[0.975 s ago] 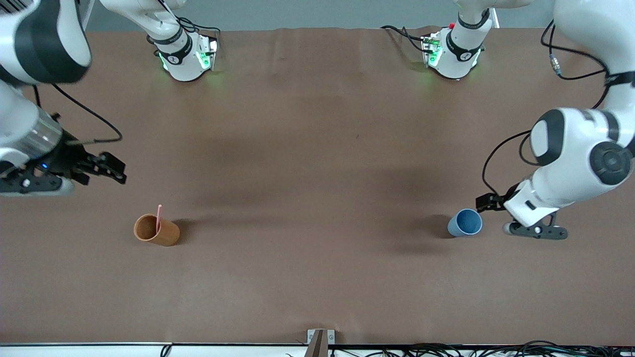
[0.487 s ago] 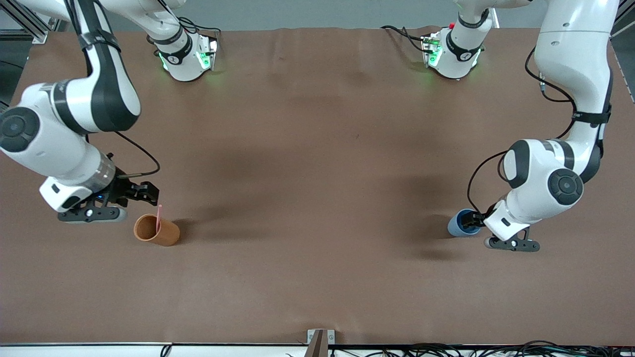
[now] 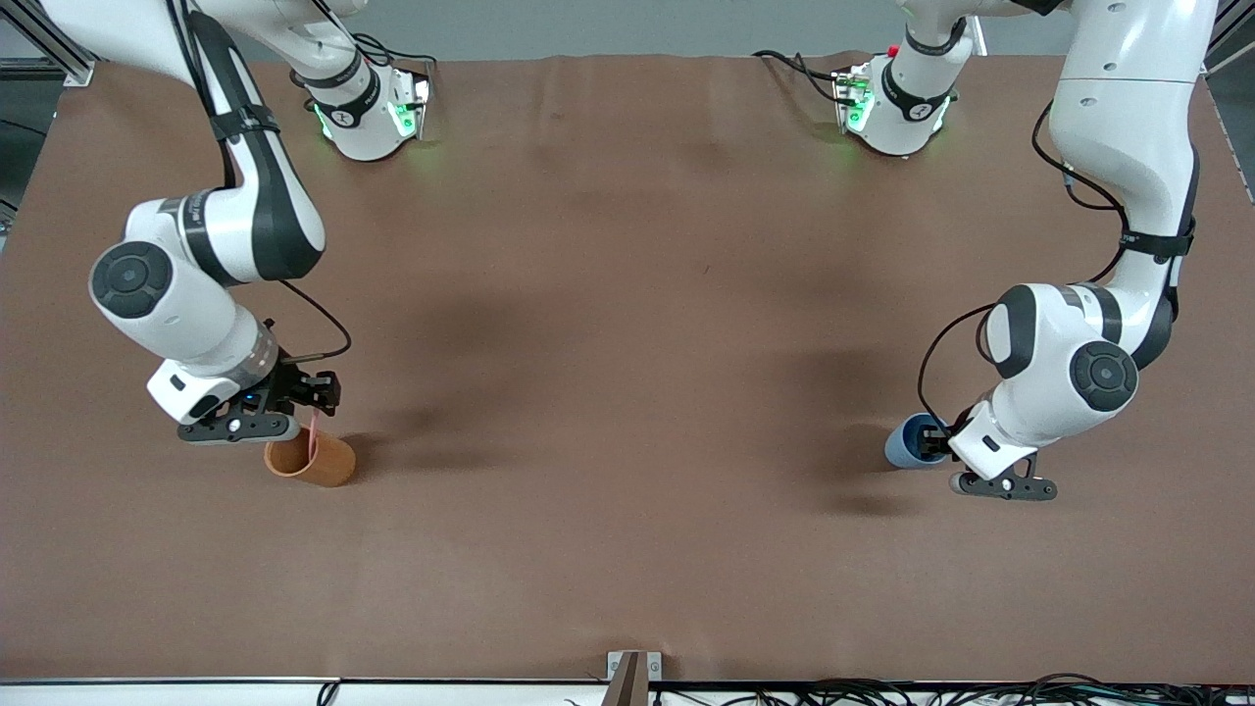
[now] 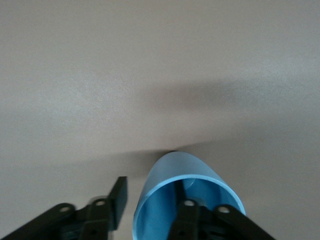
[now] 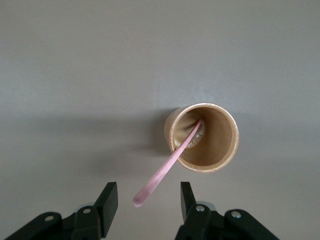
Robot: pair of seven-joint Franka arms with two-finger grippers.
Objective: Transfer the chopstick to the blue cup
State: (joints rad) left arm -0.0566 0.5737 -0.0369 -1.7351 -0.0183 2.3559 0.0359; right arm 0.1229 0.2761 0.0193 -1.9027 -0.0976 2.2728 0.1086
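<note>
Your right tool [image 5: 145, 202] had come down over the orange-brown cup [image 3: 310, 459] within the last second; its fingers stood apart on either side of the chopstick [image 5: 167, 165], whose free end lay between them, not yet pinched. The stick still leaned inside that cup. Your left tool [image 4: 150, 212] had dropped onto the blue cup [image 4: 172, 195], one finger inside the rim and one outside, narrowing but not clearly clamped. Both grasps looked close; the transfer itself had not begun on the surface [image 3: 627, 392].
</note>
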